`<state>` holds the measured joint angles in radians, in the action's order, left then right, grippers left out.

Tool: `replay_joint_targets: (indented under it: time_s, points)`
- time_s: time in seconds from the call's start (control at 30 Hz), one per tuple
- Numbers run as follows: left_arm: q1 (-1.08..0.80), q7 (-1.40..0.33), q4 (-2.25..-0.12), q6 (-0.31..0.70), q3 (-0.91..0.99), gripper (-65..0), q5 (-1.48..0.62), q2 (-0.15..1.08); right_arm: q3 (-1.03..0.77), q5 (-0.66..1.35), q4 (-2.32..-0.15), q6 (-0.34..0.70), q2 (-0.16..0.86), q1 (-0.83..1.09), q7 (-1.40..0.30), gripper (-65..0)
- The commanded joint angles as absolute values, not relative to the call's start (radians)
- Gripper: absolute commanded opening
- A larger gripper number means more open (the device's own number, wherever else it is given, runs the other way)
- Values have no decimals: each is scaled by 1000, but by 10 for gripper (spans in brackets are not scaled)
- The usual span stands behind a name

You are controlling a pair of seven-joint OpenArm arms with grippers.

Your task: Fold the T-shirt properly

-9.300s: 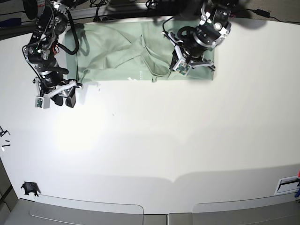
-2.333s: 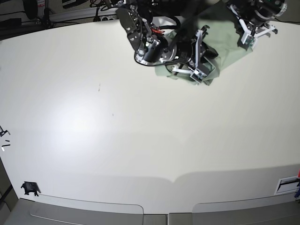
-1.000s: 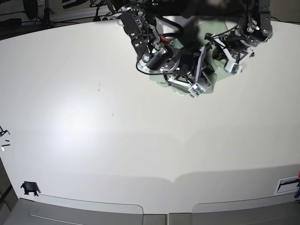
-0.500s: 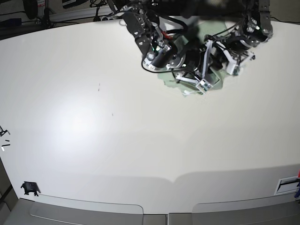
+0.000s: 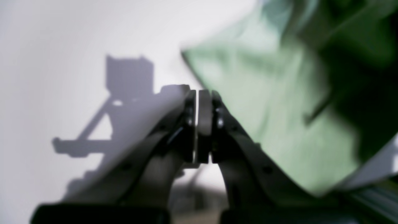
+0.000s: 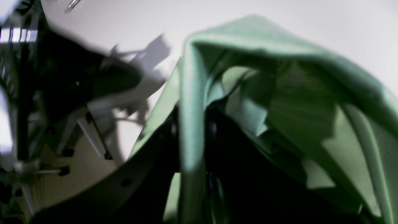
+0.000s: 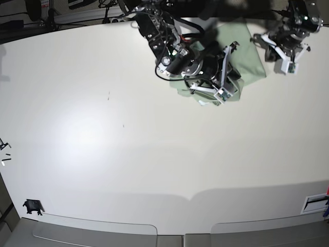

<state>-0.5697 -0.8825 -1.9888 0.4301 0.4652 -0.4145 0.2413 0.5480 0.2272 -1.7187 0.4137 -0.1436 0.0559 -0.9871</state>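
The pale mint-green T-shirt [image 7: 251, 59] lies bunched in a heap at the far right of the white table. My right gripper [image 7: 212, 87] sits on the heap's front-left part. In the right wrist view it [image 6: 191, 133] is shut on a fold of the T-shirt [image 6: 255, 40], which arches up from the jaws. My left gripper [image 7: 278, 52] hovers to the right of the heap, clear of the cloth. In the left wrist view its pads [image 5: 203, 124] are pressed together with nothing between them, and the T-shirt [image 5: 273, 102] lies blurred just to its right.
The white table [image 7: 128, 154] stretches wide to the left and front of the heap. A small black clip [image 7: 32, 207] sits at the front-left corner. Cables and equipment line the far edge behind the arms. A white slot [image 7: 314, 203] is at the front-right edge.
My left gripper has moved right, off the T-shirt and out over bare table. The right gripper has stayed on the heap, still holding its fold.
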Motion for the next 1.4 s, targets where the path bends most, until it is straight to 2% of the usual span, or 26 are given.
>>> replay_joint_targets:
  time_s: [0.0,0.1,0.3,0.57,0.87,1.17,1.2,1.3,1.37]
  points:
    - [-592,-852,-2000,435,469,-650,-441,247,550,242,-1737,419,-157,44,-953,-650]
    - [-649,-786,-1971,435,469,-650,-476,247,550,279,-1737,419,-157,45,-948,-650]
    - [-622,-771,-1853,439,469,-650,-510,247,567,401,-1737,419,-157,46,-949,-650]
    - [-566,-765,-1678,483,469,-650,-581,247,604,400,-1645,419,-157,28,-880,-650]
    - [-560,-765,-1662,503,469,-650,-596,247,604,407,-1509,419,-157,1,-754,-650]
    - [-560,-769,-1662,503,469,-650,-596,247,604,513,-1509,421,-157,0,-751,-650]
    - [-560,-769,-1662,503,469,-650,-596,247,604,513,-1509,421,-157,0,-751,-637]
    - [-560,-769,-1662,503,469,-650,-596,247,604,513,-1509,436,-157,0,-751,-447]
    - [-560,-769,-1662,502,469,-650,-596,247,604,537,-1509,471,-157,-1,-748,-387]
